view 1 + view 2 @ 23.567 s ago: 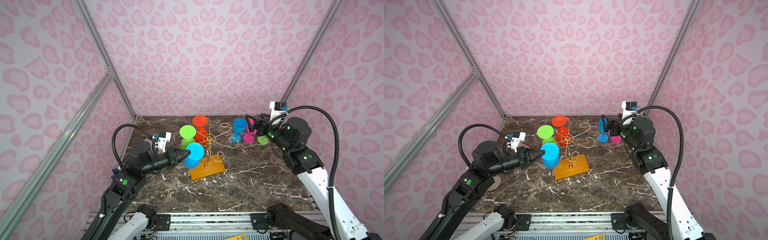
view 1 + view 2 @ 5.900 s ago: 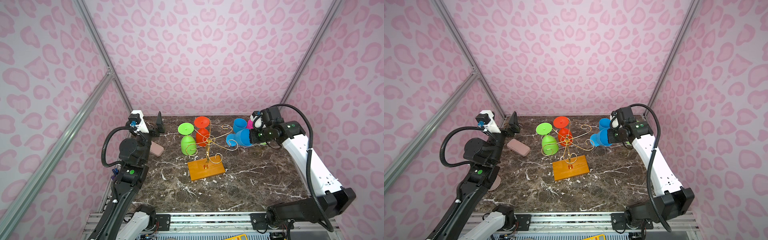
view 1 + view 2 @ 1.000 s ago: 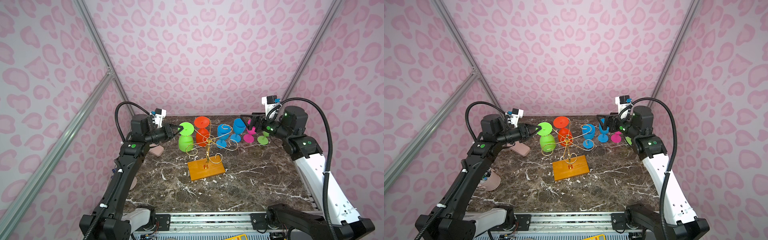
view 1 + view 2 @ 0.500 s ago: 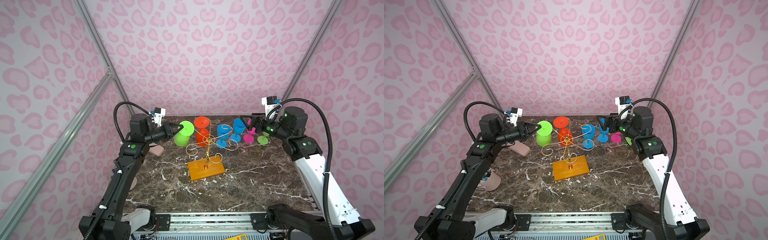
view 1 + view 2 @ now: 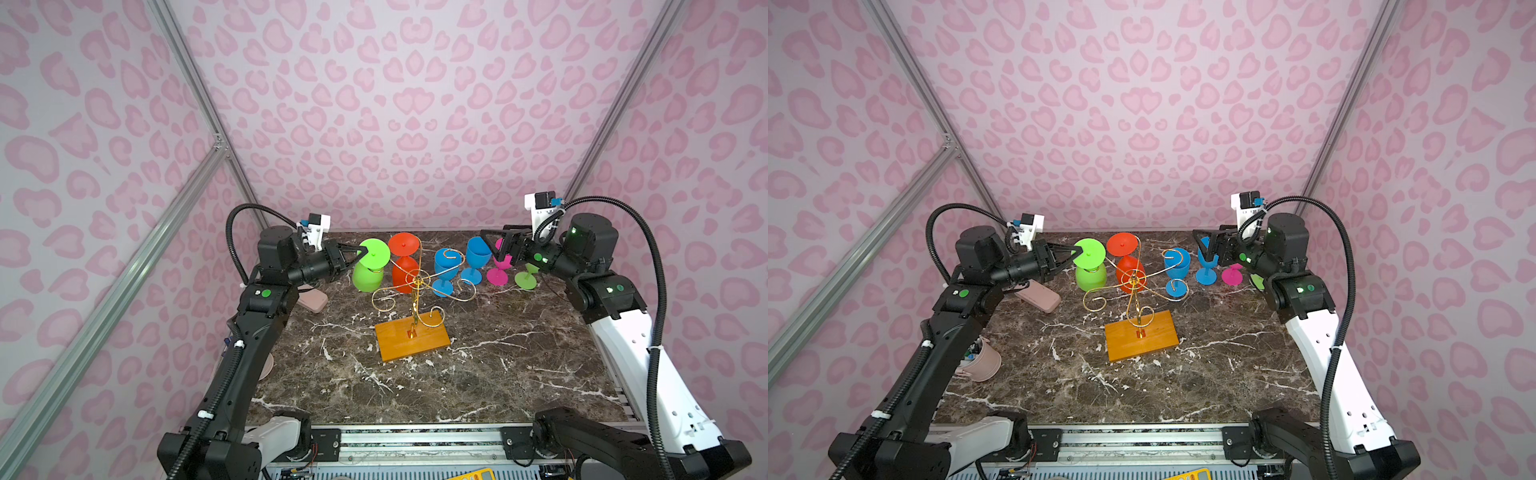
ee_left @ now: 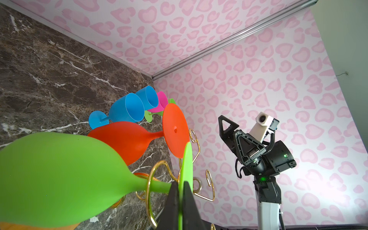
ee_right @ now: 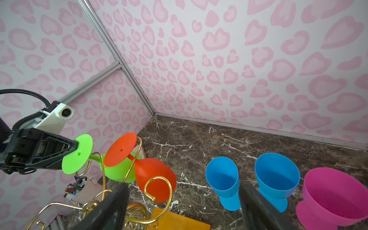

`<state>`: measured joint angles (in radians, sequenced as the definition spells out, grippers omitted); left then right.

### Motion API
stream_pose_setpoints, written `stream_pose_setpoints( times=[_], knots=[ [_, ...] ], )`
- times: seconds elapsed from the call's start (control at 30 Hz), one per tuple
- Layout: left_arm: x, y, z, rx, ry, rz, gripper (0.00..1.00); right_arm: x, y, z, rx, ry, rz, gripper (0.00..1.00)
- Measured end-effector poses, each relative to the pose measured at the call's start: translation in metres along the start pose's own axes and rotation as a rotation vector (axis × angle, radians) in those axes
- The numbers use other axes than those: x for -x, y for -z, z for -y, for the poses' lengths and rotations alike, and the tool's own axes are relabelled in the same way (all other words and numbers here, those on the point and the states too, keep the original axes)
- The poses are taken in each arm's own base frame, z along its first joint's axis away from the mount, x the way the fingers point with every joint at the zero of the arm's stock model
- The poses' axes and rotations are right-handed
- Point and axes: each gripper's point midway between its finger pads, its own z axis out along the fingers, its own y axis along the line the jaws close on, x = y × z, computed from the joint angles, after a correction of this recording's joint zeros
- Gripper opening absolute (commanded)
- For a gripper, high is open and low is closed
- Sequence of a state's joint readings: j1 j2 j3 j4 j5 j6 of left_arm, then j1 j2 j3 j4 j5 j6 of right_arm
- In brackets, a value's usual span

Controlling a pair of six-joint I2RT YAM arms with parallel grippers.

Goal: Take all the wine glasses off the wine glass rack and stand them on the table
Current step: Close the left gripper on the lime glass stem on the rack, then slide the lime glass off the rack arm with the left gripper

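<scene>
The wine glass rack (image 5: 411, 338) (image 5: 1140, 334), gold wire on an orange wooden base, stands mid-table. A green wine glass (image 5: 365, 278) (image 5: 1090, 278) hangs bowl-down at its back left, tilted, its stem inside a gold curl (image 6: 148, 191). My left gripper (image 5: 363, 251) (image 5: 1077, 251) (image 6: 180, 184) is shut on the rim of that glass's flat foot (image 6: 187, 165) (image 7: 77, 154). A red wine glass (image 5: 405, 270) (image 5: 1129, 270) (image 6: 127, 139) hangs beside it. My right gripper (image 5: 498, 245) (image 5: 1210, 243) (image 7: 184, 185) hovers open at the back right, holding nothing.
Two blue glasses (image 5: 446, 266) (image 5: 476, 257), a magenta one (image 5: 498, 270) and a green foot (image 5: 525, 280) stand upright at the back right under my right gripper. A pink case (image 5: 1038, 297) lies by my left arm. A pink pen cup (image 5: 982, 363) sits left of the table.
My left gripper closed on the green glass's foot, and the glass went from hanging straight to tilted, with its foot pulled slightly left. The right arm shifted and turned slightly.
</scene>
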<state>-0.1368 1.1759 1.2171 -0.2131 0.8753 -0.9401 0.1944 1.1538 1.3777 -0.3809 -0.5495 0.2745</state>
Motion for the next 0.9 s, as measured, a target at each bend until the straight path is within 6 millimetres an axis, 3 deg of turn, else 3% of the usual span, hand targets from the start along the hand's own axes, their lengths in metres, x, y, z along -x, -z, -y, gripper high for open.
stream_pose_setpoints(
  times=[0.5,0.9],
  knots=[
    [-0.001,-0.006,-0.003,0.0,0.023,-0.014,0.03,0.003,0.004,-0.003,0.004,0.004,0.012,0.88],
    [-0.002,-0.016,0.01,-0.03,-0.005,-0.035,0.04,0.001,0.007,-0.004,0.002,0.008,0.01,0.88]
  ],
)
